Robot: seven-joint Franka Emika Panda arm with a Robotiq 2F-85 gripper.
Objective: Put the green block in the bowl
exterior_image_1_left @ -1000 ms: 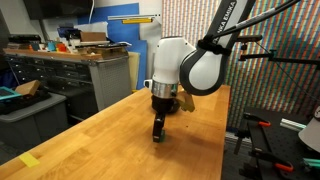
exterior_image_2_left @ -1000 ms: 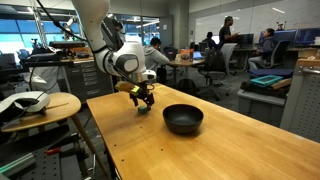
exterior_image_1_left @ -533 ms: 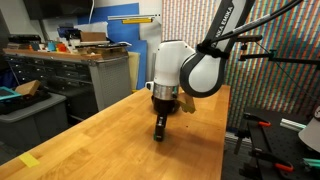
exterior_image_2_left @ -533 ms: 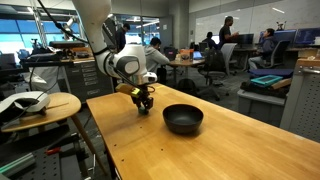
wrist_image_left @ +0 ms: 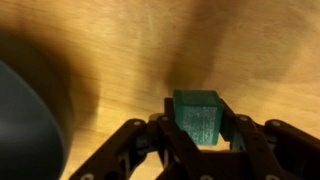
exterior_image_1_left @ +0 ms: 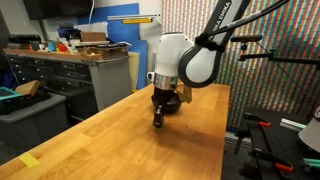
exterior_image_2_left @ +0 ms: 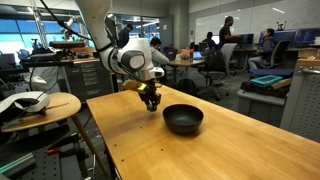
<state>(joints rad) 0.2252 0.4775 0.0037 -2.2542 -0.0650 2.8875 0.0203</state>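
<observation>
In the wrist view the green block [wrist_image_left: 197, 116], a small plain cube, sits clamped between the two black fingers of my gripper [wrist_image_left: 197, 125], above the wooden tabletop. The dark bowl [wrist_image_left: 25, 125] shows as a blurred black curve at the left edge of that view. In an exterior view the gripper [exterior_image_2_left: 151, 103] hangs just above the table, a little left of the black bowl [exterior_image_2_left: 183, 119]. From the opposite side the gripper [exterior_image_1_left: 158, 122] points down over the table and the bowl is only partly hidden behind the arm.
The wooden table [exterior_image_2_left: 200, 150] stretches wide around the bowl. A round side table [exterior_image_2_left: 40, 105] with a white object stands off its left edge. Workbenches and drawers [exterior_image_1_left: 60, 70] stand behind, with people at desks [exterior_image_2_left: 215, 55] in the background.
The gripper went from open to shut on the green block, then shifted toward the bowl.
</observation>
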